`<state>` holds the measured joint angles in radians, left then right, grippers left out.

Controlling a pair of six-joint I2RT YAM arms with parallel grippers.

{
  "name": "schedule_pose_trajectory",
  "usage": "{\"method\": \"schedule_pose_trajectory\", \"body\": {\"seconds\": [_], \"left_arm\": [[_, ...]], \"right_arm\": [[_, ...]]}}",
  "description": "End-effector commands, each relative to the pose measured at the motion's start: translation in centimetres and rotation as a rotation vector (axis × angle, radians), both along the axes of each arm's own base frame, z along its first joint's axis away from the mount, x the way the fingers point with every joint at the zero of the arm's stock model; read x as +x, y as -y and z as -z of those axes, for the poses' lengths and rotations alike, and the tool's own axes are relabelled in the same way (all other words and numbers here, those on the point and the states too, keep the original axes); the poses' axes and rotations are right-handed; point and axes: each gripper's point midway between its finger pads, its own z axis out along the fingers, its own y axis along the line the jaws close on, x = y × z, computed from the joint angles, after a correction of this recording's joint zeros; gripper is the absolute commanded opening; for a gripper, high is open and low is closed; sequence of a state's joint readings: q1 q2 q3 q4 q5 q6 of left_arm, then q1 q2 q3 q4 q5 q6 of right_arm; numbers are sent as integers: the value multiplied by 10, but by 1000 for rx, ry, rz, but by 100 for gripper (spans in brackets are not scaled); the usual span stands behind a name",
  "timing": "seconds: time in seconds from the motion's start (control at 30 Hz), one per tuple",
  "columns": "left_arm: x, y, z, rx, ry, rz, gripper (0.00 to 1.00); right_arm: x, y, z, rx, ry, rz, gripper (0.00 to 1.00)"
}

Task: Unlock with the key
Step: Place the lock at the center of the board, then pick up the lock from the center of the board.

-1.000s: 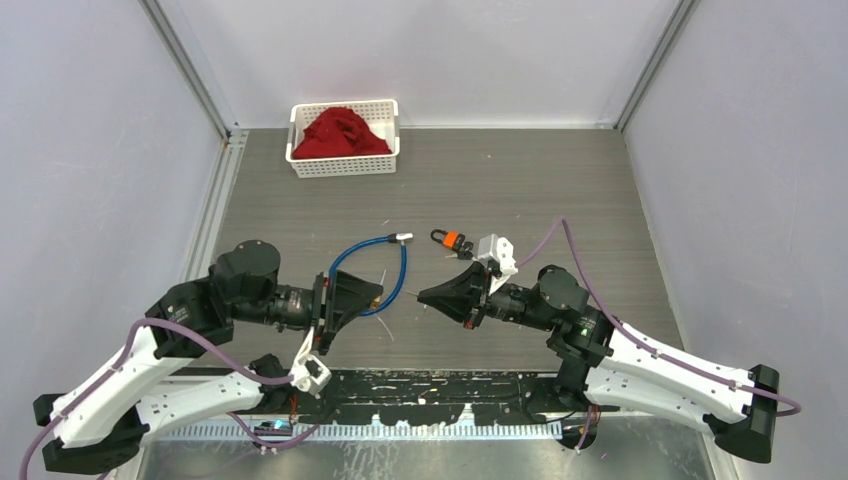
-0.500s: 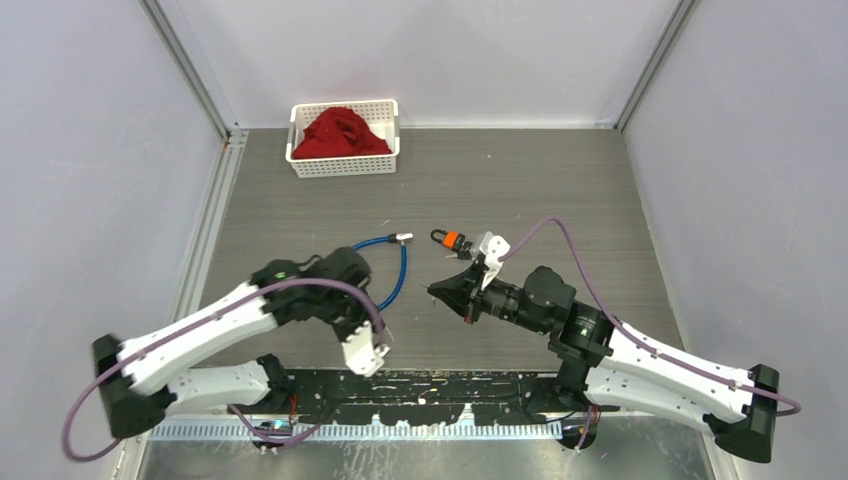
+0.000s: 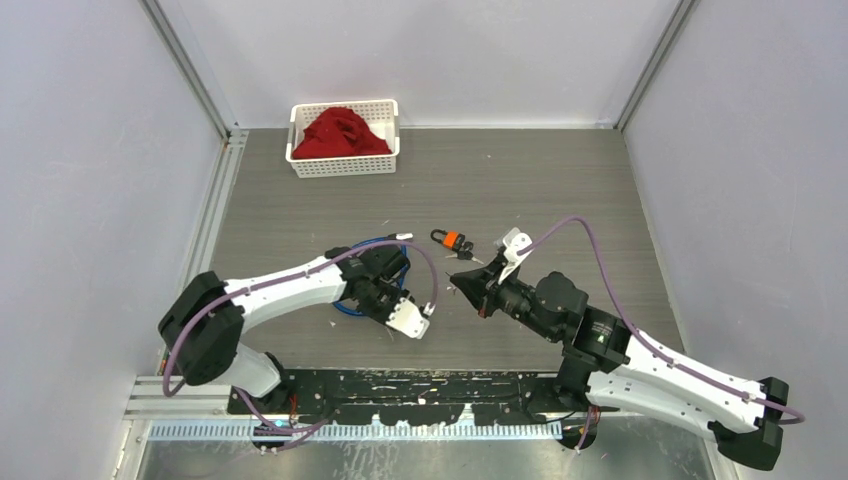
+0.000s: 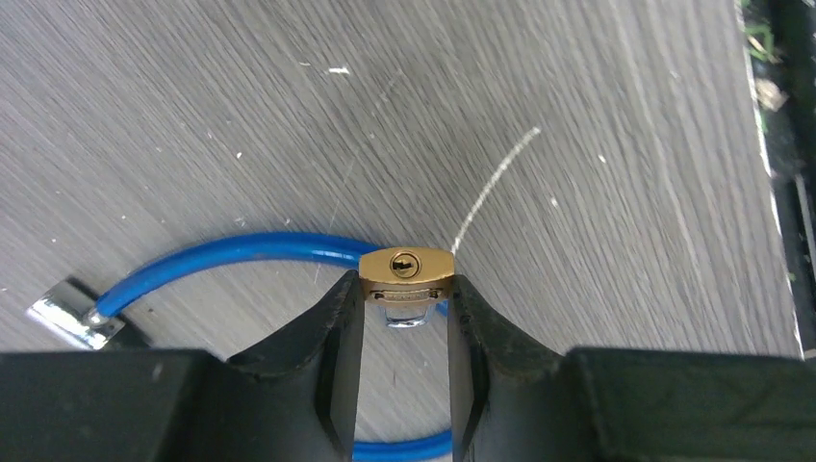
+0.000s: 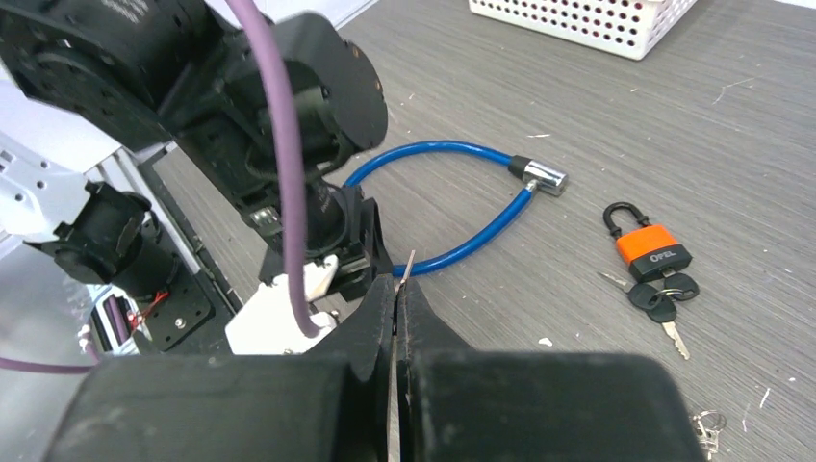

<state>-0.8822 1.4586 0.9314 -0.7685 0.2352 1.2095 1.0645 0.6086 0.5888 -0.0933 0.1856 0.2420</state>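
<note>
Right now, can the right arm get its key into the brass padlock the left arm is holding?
Probably not yet. The left gripper clamps the padlock with its keyhole facing back at that wrist, whose bulk stands before the right gripper's key.

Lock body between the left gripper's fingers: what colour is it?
Brass-gold lock body; best in the left wrist view.

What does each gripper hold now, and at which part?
The left gripper clamps the brass padlock's body by its two sides. The right gripper pinches a key; only its thin tip shows.
</note>
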Motion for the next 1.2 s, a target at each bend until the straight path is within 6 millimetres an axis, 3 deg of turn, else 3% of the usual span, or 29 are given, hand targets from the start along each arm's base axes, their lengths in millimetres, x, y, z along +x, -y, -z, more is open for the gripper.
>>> {"method": "schedule_pose_trajectory", "body": {"seconds": [0.0, 0.03, 0.13, 0.23, 0.3, 0.43, 0.63, 0.8, 0.9, 1.17], "left_arm": [[14, 19, 14, -75, 16, -84, 9], [14, 20, 17, -73, 4, -95, 14], [13, 24, 15, -92, -47, -137, 48], [10, 18, 9, -83, -106, -161, 70], [10, 16, -2, -109, -135, -172, 78], [11, 6, -21, -158, -205, -211, 80], [9, -11, -30, -116, -389, -319, 75], [18, -8, -38, -19, -684, -569, 63], [30, -3, -34, -19, -769, -682, 62], [39, -21, -11, 42, -781, -749, 62]], "right_arm": [[9, 7, -19, 58, 15, 69, 1], [9, 7, -19, 60, 15, 71, 1], [10, 7, -22, 63, 13, 77, 1], [13, 9, -24, 59, 14, 93, 1], [13, 8, -25, 53, 12, 97, 1], [14, 8, -27, 54, -3, 103, 1], [14, 10, -34, 64, -19, 113, 1], [14, 8, -35, 44, -29, 112, 1], [14, 5, -35, 41, -34, 103, 1], [14, 4, -37, 40, -34, 99, 1]]}}
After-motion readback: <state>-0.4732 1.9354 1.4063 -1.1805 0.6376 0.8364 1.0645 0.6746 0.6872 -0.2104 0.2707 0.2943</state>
